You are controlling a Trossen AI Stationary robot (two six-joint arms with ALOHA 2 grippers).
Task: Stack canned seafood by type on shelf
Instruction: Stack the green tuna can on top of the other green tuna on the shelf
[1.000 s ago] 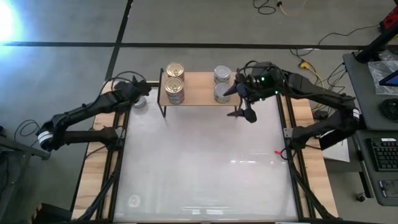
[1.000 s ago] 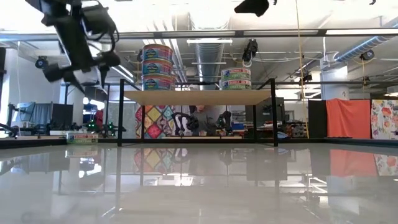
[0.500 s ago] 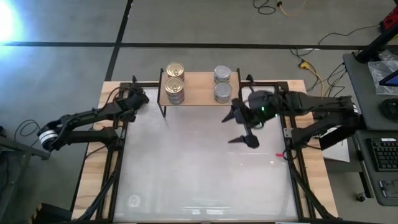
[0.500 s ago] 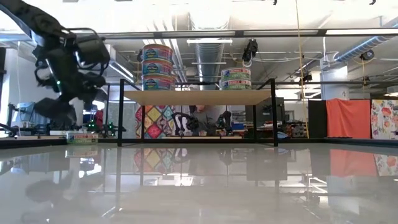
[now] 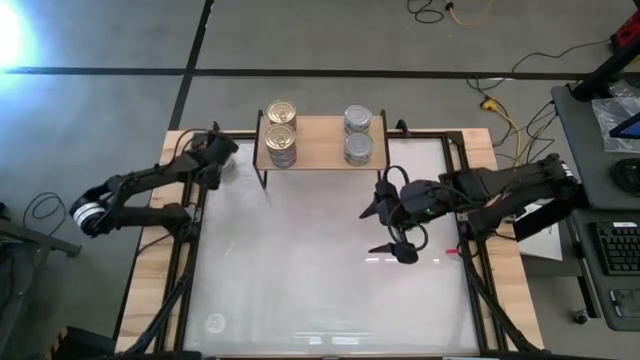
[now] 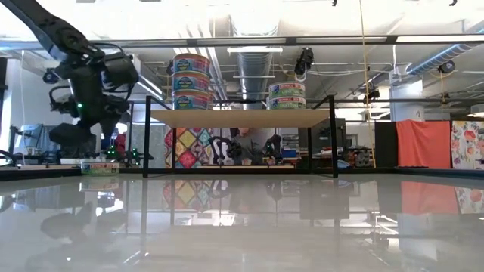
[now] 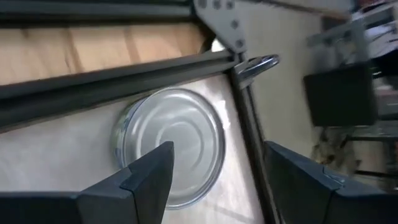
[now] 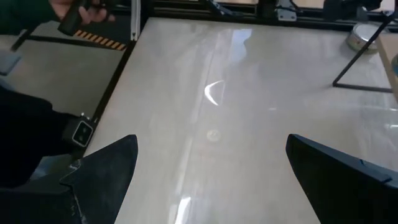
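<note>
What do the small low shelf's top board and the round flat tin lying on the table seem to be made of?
The shelf's top board looks like light unpainted wood, with pale grain visible. The round flat tin looks like bare silver-grey metal: its lid shines and carries pressed concentric rings.

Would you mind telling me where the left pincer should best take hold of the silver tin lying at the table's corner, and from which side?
Grip the silver tin across its low side wall, coming straight down from above. It lies flat with its round lid up, so opposite rim edges are the only faces offered. The open left pincer is still above it; the table's frame rail close alongside probably hinders a sideways approach.
</note>
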